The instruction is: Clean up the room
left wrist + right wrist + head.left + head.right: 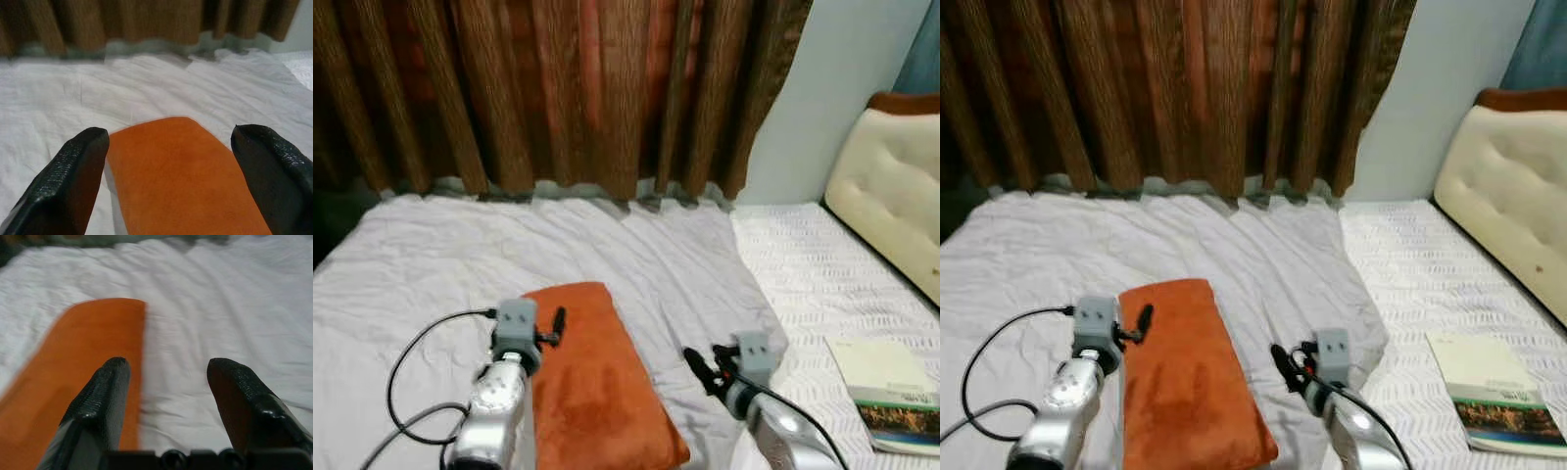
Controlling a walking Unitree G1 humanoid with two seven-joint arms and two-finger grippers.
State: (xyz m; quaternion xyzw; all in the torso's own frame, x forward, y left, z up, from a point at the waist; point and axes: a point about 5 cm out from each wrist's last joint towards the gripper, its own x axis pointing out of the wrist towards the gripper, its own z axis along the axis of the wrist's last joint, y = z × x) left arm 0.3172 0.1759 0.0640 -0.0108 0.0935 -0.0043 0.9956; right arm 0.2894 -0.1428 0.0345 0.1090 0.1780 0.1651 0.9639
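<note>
Orange towel [597, 382] lying folded on bed [431, 255] | left pincer [166, 176] hovering released over towel | right pincer [166, 396] hanging released beside towel | book [891, 392] right of towel, likely awaiting tidying

Two silver arms carry grey wrist blocks, looping black cables and textured black jaws.

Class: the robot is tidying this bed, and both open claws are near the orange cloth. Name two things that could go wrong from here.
1. The folded orange cloth lies flat on the wrinkled white sheet, so the open left claw might pinch sheet along with cloth.
2. The right claw hangs open beside the cloth's edge, over bare sheet; closing there might miss the cloth.
</note>
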